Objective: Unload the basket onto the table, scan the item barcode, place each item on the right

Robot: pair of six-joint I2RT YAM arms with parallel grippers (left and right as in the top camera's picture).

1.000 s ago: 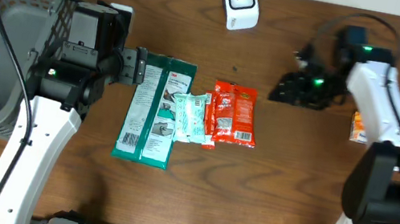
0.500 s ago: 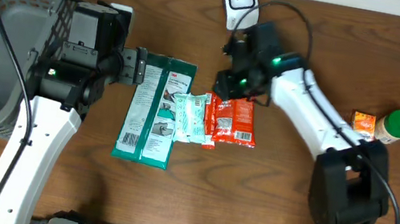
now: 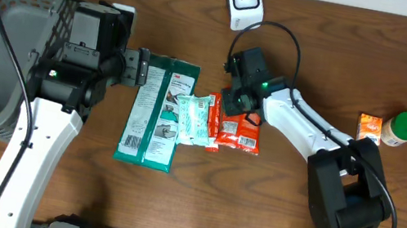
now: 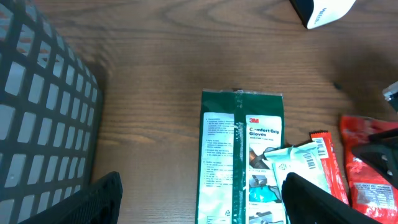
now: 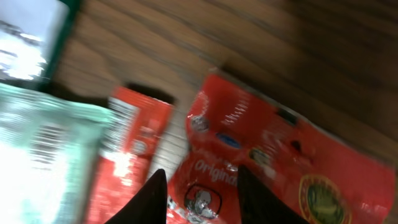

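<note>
Swinging in from the right side of the desk, the right arm now hangs over the packets. Right jaws stand narrowed but apart, tips straddling the top edge of the red snack packet, with no grip showing. Left jaws gape wide and empty beside the green glove pack. That red snack packet lies flat mid-desk, below the white scanner. Best handling: pinch only the packet's edge, lift it clear of the desk, and keep its barcode uncovered, turned toward the scanner.
</note>
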